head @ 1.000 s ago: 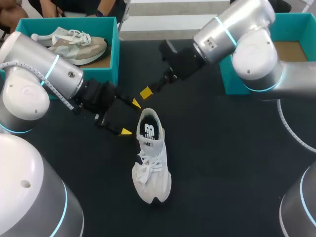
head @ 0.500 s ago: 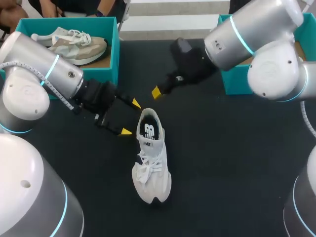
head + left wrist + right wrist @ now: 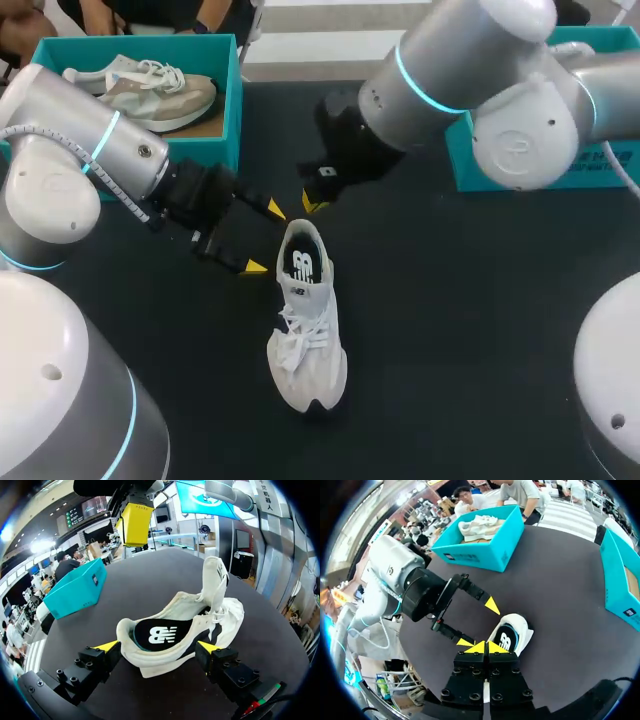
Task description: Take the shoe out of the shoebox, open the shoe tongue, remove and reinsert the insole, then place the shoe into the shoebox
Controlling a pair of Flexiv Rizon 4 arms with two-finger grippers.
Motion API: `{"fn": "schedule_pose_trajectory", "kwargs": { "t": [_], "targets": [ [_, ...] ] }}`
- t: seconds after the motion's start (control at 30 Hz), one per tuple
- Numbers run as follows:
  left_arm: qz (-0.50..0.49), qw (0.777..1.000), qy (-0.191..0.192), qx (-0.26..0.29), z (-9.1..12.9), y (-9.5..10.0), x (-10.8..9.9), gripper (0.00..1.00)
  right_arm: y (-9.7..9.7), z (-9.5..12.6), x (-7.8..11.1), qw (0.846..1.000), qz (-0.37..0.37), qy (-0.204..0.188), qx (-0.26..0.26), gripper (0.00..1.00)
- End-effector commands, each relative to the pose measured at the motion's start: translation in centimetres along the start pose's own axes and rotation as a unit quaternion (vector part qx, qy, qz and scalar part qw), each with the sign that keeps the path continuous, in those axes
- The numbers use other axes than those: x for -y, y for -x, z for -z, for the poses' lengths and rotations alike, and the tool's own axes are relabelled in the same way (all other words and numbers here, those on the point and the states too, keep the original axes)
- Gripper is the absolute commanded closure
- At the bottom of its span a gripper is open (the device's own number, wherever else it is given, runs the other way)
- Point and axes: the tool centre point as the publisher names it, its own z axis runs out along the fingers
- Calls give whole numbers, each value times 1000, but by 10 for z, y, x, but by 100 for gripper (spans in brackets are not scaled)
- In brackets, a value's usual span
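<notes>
Between my left fingers (image 3: 100,662): the heel of the white shoe (image 3: 175,625), which rests on its sole on the dark table (image 3: 450,300) with its toe pointing away from my wrist.
Left gripper (image 3: 158,646): spread wide, one yellow tip on either side of the heel. From above, one tip stands clear of the shoe's side and the other sits just beside the heel collar. It has hold of nothing.
Insole (image 3: 159,634): dark with a white mark, lying flat inside the shoe's opening just ahead of my left fingertips.
Tongue (image 3: 216,577): standing up past the opening, with the laces (image 3: 300,338) beyond it toward the toe.
Right gripper (image 3: 485,648): its two yellow tips are pressed together with nothing between them. It points down at the table just beside the heel, close to one of my left fingertips and apart from both shoe and finger.
Near teal shoebox (image 3: 228,120): behind my left wrist and well ahead of the right gripper. A second shoe (image 3: 150,90), beige and white, lies inside it.
Far teal shoebox (image 3: 75,587): farthest out ahead of the left gripper, beyond the right gripper and well apart from the white shoe.
</notes>
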Motion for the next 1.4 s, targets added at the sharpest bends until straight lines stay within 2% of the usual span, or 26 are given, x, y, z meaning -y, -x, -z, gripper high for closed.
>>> {"fn": "schedule_pose_trajectory", "kwargs": {
  "t": [0.03,0.47,0.53,0.6,0.67,0.87,1.13,1.4],
  "targets": [
    [0,1000,2,0,-1,-1,1,0,-5,1,-2,983,-1,-1,185,100],
    [0,1000,2,0,-1,-1,1,0,-5,1,-2,983,-1,-1,185,100],
    [3,1000,14,2,8,-1,-2,0,-3,-4,-4,983,-31,27,178,100],
    [4,1000,24,7,17,-2,-4,0,1,-7,-3,981,-48,27,185,100],
    [9,999,37,11,26,-2,-9,0,3,-12,-2,981,-66,42,179,100],
    [13,998,47,29,61,3,-17,0,3,-34,5,978,-80,23,191,100],
    [5,1000,18,24,100,6,-24,0,1,-60,18,973,-106,6,202,100],
    [-5,1000,-2,18,135,12,-27,0,9,-84,35,967,-137,-8,216,100]
  ]
}}
